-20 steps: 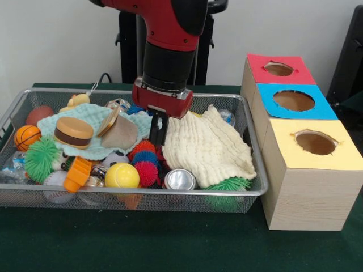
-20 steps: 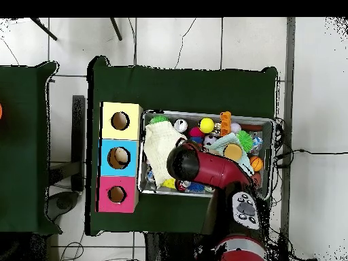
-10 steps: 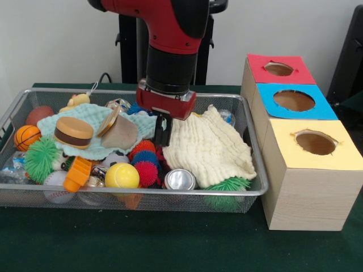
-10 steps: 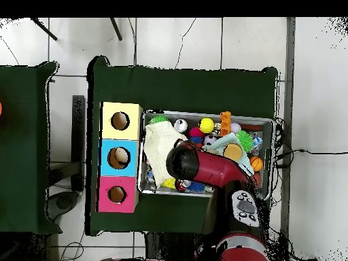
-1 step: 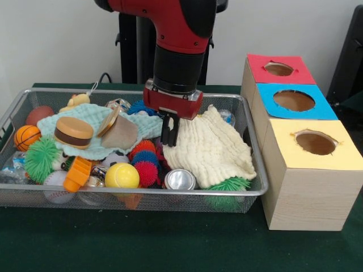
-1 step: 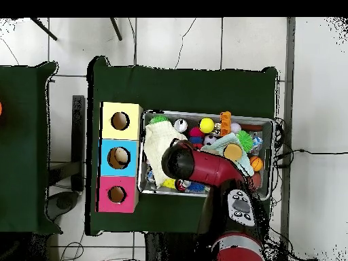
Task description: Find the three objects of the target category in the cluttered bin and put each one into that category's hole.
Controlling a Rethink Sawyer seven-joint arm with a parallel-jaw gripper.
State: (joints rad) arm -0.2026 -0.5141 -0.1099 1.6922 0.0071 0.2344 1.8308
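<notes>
Gripper (image 5: 169, 131) hangs over bin (image 5: 258, 184) middle, fingers close together w/ nothing between them, tips at left edge of cream cloth (image 5: 211, 148), just above spiky balls (image 5: 145, 164). Target category not identifiable from views. Red (image 5: 278, 69), blue (image 5: 294, 100), yellow (image 5: 315, 143) holes show no toys inside as far as visible. Judgement: search phase, 0 of 3 confirmed placed; bin full of clutter.

Plain pale wall (image 5: 62, 39) behind. Dark green cloth-covered table (image 5: 170, 249) in foreground. White tiled floor (image 6: 197, 41) with dark grout lines and hairline cracks around table. Second green-covered table (image 6: 20, 149) off to one side. Black cables (image 6: 309, 153) trailing across tiles.
</notes>
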